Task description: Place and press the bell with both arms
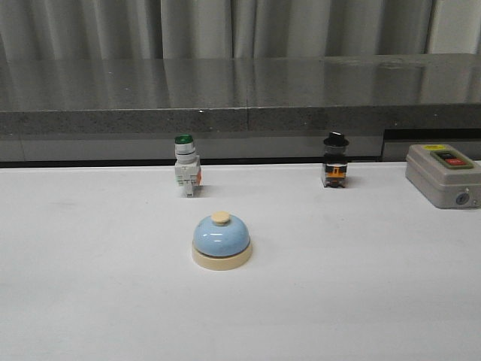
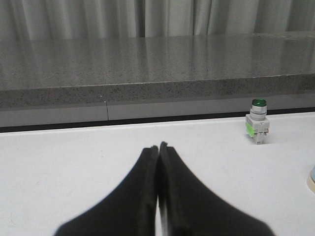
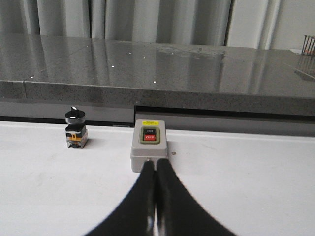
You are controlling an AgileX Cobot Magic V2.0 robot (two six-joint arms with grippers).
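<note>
One bell (image 1: 222, 241), three switches (image 1: 187, 174).

Even, soft indoor light from above, moderately bright. Grey counter (image 1: 240, 86) shows sheen and curtain reflections. Bell (image 1: 222, 241) has a small highlight and faint contact shadow. Wrist views: near fingers (image 2: 147, 196) soft, out of focus; backgrounds sharp.

My front camera looks forward over the desk (image 1: 90, 301) from above, fairly near. My wrist cameras sit low behind my jaws, facing the same way — the left shares the green switch (image 1: 186, 173) (image 2: 257, 121) with it, the right shares the grey box (image 1: 445, 175) (image 3: 149, 149).
</note>
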